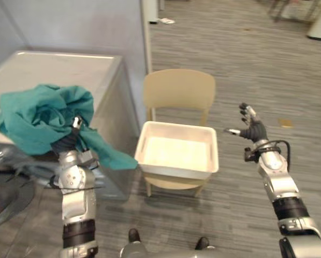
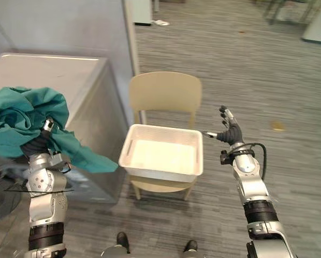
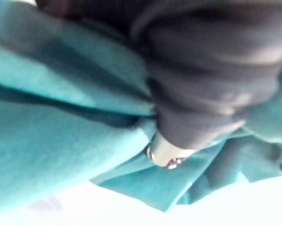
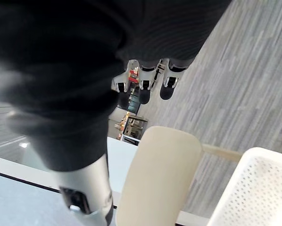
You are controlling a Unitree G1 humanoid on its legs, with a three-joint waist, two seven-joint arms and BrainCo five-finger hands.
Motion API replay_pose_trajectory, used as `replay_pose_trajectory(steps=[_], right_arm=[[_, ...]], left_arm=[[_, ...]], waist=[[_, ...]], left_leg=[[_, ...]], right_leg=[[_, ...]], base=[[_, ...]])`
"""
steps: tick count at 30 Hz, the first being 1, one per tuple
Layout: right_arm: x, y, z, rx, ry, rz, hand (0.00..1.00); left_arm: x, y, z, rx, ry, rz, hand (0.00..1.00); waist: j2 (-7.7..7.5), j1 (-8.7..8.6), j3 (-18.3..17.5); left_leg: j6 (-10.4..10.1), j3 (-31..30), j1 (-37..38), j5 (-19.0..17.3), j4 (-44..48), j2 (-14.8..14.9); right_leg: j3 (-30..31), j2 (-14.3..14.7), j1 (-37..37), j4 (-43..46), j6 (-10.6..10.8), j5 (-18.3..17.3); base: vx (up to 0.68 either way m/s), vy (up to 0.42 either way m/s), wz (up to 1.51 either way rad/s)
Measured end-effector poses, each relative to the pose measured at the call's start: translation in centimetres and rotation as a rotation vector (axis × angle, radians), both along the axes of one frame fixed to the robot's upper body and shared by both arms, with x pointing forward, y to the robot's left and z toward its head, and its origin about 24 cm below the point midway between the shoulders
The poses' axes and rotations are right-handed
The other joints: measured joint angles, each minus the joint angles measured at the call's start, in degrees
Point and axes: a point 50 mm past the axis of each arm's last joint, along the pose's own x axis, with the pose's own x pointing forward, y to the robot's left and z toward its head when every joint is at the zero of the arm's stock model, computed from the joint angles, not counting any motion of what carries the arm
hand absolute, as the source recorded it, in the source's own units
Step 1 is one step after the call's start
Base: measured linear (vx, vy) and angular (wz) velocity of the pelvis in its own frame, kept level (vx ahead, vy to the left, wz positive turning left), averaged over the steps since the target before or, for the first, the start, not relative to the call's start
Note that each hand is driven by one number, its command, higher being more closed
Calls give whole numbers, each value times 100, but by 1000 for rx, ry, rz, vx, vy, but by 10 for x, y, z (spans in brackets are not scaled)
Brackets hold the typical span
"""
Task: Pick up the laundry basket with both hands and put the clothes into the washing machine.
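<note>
A bunched teal cloth [image 1: 39,115] hangs in the air in front of the grey washing machine [image 1: 58,70], one tail drooping toward the chair. My left hand [image 1: 69,141] is raised into the bundle from below, its thumb pressed on the fabric and its fingers buried in the teal cloth [image 3: 61,141]. The white laundry basket [image 1: 176,128] stands empty on the seat of a beige chair [image 1: 179,88]. My right hand [image 1: 252,129] is held up in the air to the right of the basket, open, with straight fingers [image 4: 143,84] touching nothing.
The machine's round glass door [image 1: 7,191] stands swung out at the lower left. A grey partition wall [image 1: 85,27] rises behind the machine. Grey wood-look floor [image 1: 246,64] stretches behind and to the right of the chair.
</note>
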Motion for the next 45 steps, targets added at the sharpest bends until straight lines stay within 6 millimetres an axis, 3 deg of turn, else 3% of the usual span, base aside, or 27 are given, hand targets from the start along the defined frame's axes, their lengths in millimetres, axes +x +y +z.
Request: replay_pose_trajectory(steps=[2, 3, 4, 6, 8, 9, 10, 12, 15, 17, 18, 19, 20, 22, 23, 25, 26, 28, 29, 32, 34, 36, 39, 41, 42, 43, 45], right_arm=[[-8, -7, -11, -4, 39, -32, 0], [-14, -12, -20, -16, 68, -57, 0], [-24, -20, -33, -12, 111, -103, 0], [-36, -34, -51, -10, 189, -190, 0], [-58, -39, -76, 4, 277, -258, 0], [-71, -33, -94, 24, 335, -271, 0], [-80, -28, -106, 58, 368, -298, 0], [-100, -17, -137, 105, 497, -328, 0], [-115, -9, -162, 137, 600, -368, 0], [-126, -11, -176, 126, 673, -397, 0], [-130, -13, -179, 116, 690, -406, 0], [-139, -17, -186, 109, 731, -423, 0], [-160, -22, -198, 102, 816, -444, 0], [-176, -17, -207, 114, 870, -444, 0], [-202, -12, -217, 143, 922, -472, 0], [-223, -2, -227, 183, 1007, -480, 0], [-244, 18, -238, 255, 1079, -477, 0], [-246, 35, -241, 312, 1077, -475, 0], [-259, 26, -240, 328, 1076, -528, 0], [-274, 35, -246, 353, 1141, -526, 0], [-289, 40, -248, 392, 1181, -527, 0], [-282, 35, -246, 376, 1165, -511, 0], [-273, 31, -244, 345, 1144, -491, 0], [-272, 30, -243, 336, 1139, -488, 0], [-272, 27, -242, 314, 1139, -484, 0], [-276, 27, -242, 305, 1154, -482, 0], [-279, 31, -245, 315, 1172, -484, 0]], left_arm=[[-9, 0, -11, -26, 33, 16, 100], [-14, -1, -15, -30, 45, 20, 100], [-19, -1, -20, -40, 59, 28, 100], [-30, -4, -36, -83, 108, 39, 100], [-37, -9, -47, -87, 155, 6, 100], [-42, -7, -50, -85, 169, 9, 100], [-45, -8, -55, -114, 182, 17, 100], [-51, -15, -65, -141, 220, -11, 100], [-59, -18, -79, -175, 277, -31, 100], [-66, -20, -94, -203, 342, -42, 100], [-67, -21, -98, -210, 361, -49, 100], [-67, -28, -105, -225, 397, -84, 100], [-66, -37, -113, -237, 435, -125, 100], [-63, -43, -115, -231, 444, -159, 100], [-54, -62, -122, -223, 485, -257, 100], [-48, -75, -122, -218, 493, -321, 100], [-47, -93, -123, -246, 494, -373, 100], [-44, -100, -119, -248, 469, -398, 100], [-37, -112, -113, -243, 435, -452, 100], [-34, -121, -114, -237, 447, -495, 100], [-36, -127, -116, -235, 458, -528, 100], [-37, -127, -118, -237, 466, -530, 100], [-38, -126, -119, -237, 471, -527, 100], [-39, -118, -122, -239, 482, -490, 100], [-41, -113, -128, -241, 515, -469, 100], [-44, -111, -131, -245, 536, -459, 100], [-44, -108, -132, -230, 545, -452, 100]], waist=[[197, 81, -7], [217, 79, -5], [80, 36, 9], [359, 150, 3], [413, 38, 19], [195, -4, 16], [270, 50, 46], [335, 45, 41], [254, 160, 102], [112, 243, 140], [100, 238, 162], [3, 222, 182], [-170, 68, 162], [-301, -46, 138], [-304, -185, 336], [-400, -300, 345], [-317, -359, 382], [-354, -418, 427], [-116, -408, 534], [-233, -503, 500], [-196, -498, 456], [-46, -423, 382], [-41, -348, 319], [38, -341, 311], [129, -312, 275], [95, -281, 249], [-50, -225, 242]], left_leg=[[248, -50, -220, -137, -15, 50], [609, 140, -306, -360, 83, 98], [1237, 691, -541, -788, 615, 198], [1603, 1501, -833, -616, 2105, 770], [1415, 1647, -851, -227, 1767, 624], [1336, 1604, -715, -124, 1149, 324], [1044, 1896, -754, -679, 1676, 493], [830, 2125, -698, -993, 1760, 460], [936, 1824, -756, -1130, 1899, 287], [961, 1612, -864, -1450, 2056, -10], [943, 1553, -882, -1512, 2044, -145], [1003, 1437, -850, -1580, 1905, -458], [986, 1362, -668, -1625, 1487, -930], [1387, 1219, -821, -2023, 2373, -849], [1395, 425, -669, -2210, 2577, -1230], [1440, 63, -575, -2147, 2450, -1598], [1374, -124, -270, -2169, 1945, -1813], [1541, -116, -305, -2471, 2762, -1604], [1267, -435, -343, -2866, 3176, -1412], [1228, -1156, -116, -2920, 3072, -1917], [1269, -1568, 141, -2876, 2974, -2088], [1219, -1623, 342, -2847, 2811, -2007], [808, -1190, 780, -2520, 2655, -1815], [550, -531, 446, -2358, 4120, -1297], [672, -204, 22, -1717, 5377, -868], [777, -130, -324, -1458, 6054, -584], [937, -248, -830, -1778, 6551, 58]], right_leg=[[-346, -3, 6, 211, -30, -136], [-474, 33, 22, 235, -50, -224], [-601, 51, 148, -108, -172, -263], [-1121, 74, 211, 288, -192, -303], [-1611, -84, 326, 693, -239, -569], [-1851, -161, 433, 452, -173, -646], [-2240, -107, 509, 521, -138, -619], [-2736, -138, 644, 732, -136, -619], [-2943, -317, 822, 895, -122, -618], [-3052, -702, 874, 1302, 142, -880], [-3085, -854, 854, 1531, 112, -987], [-2994, -1198, 786, 1988, -151, -1279], [-2217, -1356, 469, 2265, -814, -1926], [-878, -1219, -44, 2786, -995, -2426], [1195, -611, -461, 3380, -824, -2854], [1940, -231, -789, 3859, -690, -2949], [2514, 387, -1325, 4277, -622, -2935], [2559, 526, -1660, 4296, -544, -2887], [2685, 675, -1860, 4337, -342, -2815], [3164, 669, -2096, 4001, -200, -2531], [3008, 642, -1905, 3668, -285, -1859], [2804, 644, -1706, 3554, -363, -1828], [2600, 678, -1150, 3226, -519, -1733], [2154, 1143, -874, 2678, -731, -1710], [2092, 1271, -571, 2454, -970, -1757], [2184, 1304, -350, 2305, -967, -1754], [2302, 1174, 13, 2086, -937, -1737]], base=[[-94, 4, 84], [-56, -46, 146], [-15, -40, 151], [39, 21, 137], [41, 73, 159], [-27, 62, 153], [23, 68, 145], [81, 103, 132], [-10, 112, 74], [-18, 219, 61], [-9, 264, 79], [-5, 395, 107], [24, 362, 120], [132, 229, 135], [191, 57, 173], [161, 50, 185], [126, 59, 147], [322, -16, 146], [425, -55, 153], [292, -14, 150], [455, 12, 142], [415, 24, 34], [461, 38, -15], [258, -102, -40], [190, -73, -59], [313, -8, -73], [379, 93, -45]])
